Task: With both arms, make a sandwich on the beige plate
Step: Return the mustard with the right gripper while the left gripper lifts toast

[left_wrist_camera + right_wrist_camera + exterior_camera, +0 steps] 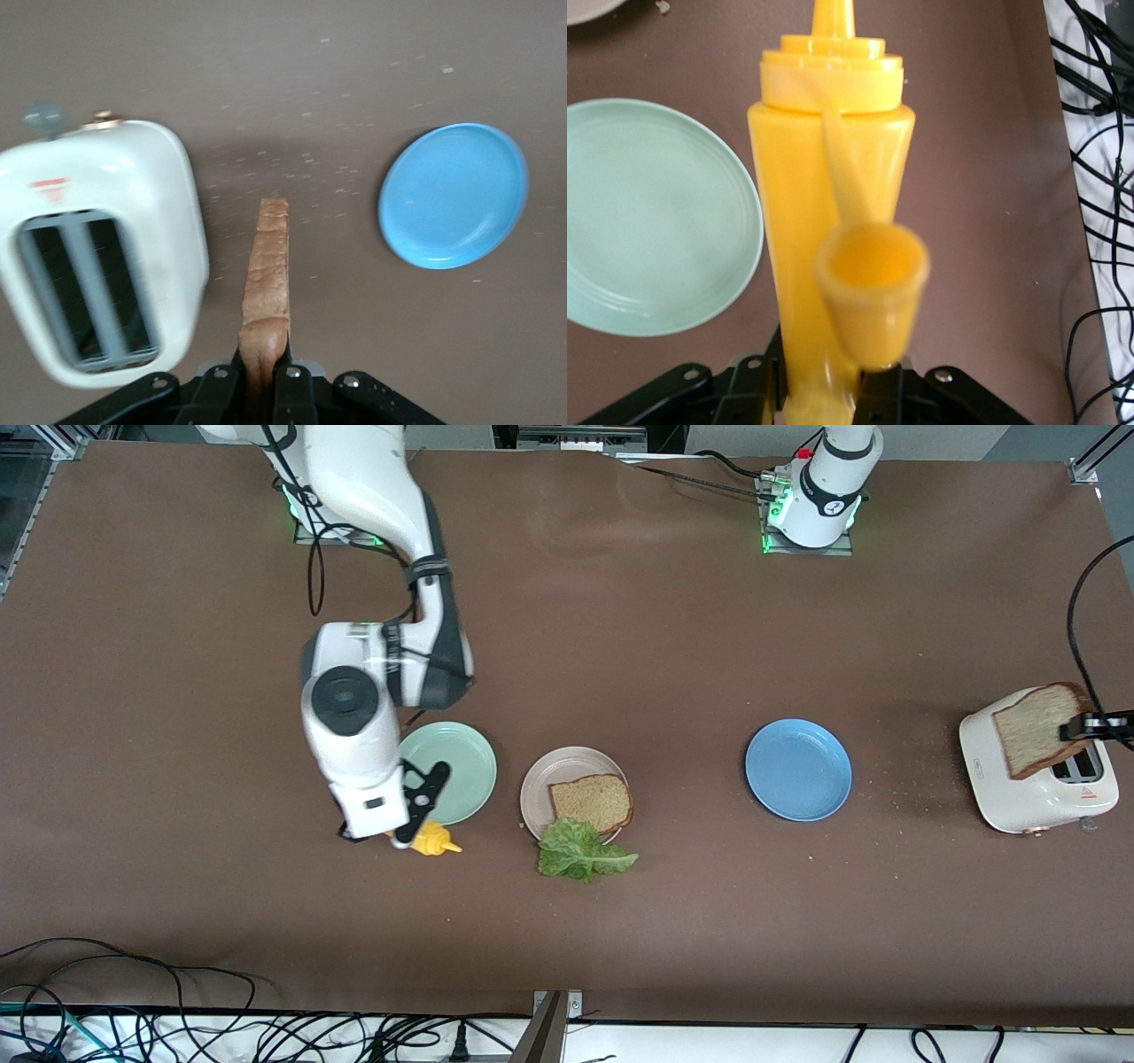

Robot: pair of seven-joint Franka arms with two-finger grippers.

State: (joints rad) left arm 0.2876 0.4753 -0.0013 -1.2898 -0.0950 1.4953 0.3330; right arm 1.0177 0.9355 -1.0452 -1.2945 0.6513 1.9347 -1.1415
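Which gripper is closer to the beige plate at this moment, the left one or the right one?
Right. The right gripper holds the yellow squeeze bottle beside the mint green plate, next to the beige plate. The left gripper holds a bread slice over the toaster.

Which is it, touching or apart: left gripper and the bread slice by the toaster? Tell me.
Touching. The left wrist view shows the left gripper clamped on the bread slice, fingers pressed against both faces, beside the toaster.
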